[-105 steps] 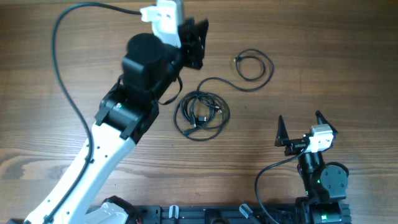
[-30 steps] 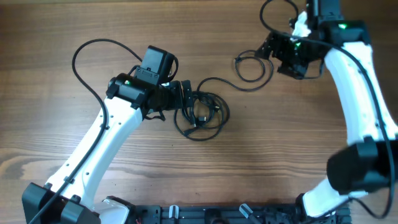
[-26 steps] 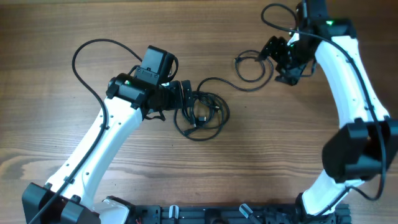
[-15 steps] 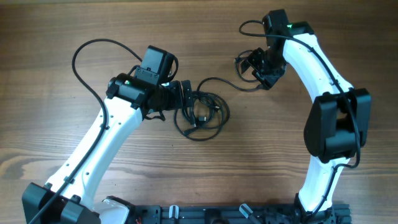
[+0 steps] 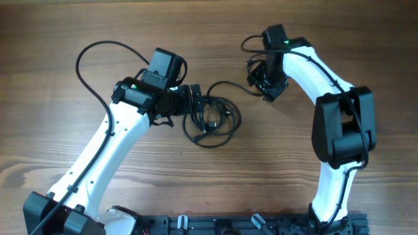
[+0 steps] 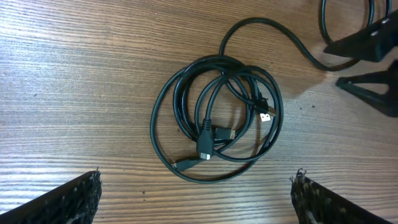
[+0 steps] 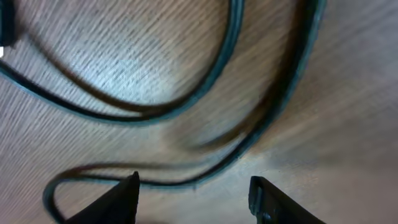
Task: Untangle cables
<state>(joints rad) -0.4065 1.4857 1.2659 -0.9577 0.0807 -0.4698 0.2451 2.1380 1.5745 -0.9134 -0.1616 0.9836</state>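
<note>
The cables form a tangled black coil with small plug ends at its centre. One strand leads off to the right to a smaller loop, mostly hidden under my right gripper. My left gripper hovers at the coil's left edge, wide open, and its fingertips frame bare wood just short of the coil. In the right wrist view the right gripper sits low over the loop's strands. Its jaws stand apart, and one strand runs just past the tips.
All of this rests on a brown wooden table. The arms' own thicker black wires arc over it at the left and behind the right wrist. The right gripper's dark fingers show at the left wrist view's upper right.
The right arm has swung left and down from the far right onto the small loop, and its jaws have narrowed. The left arm has held still over the last second.
</note>
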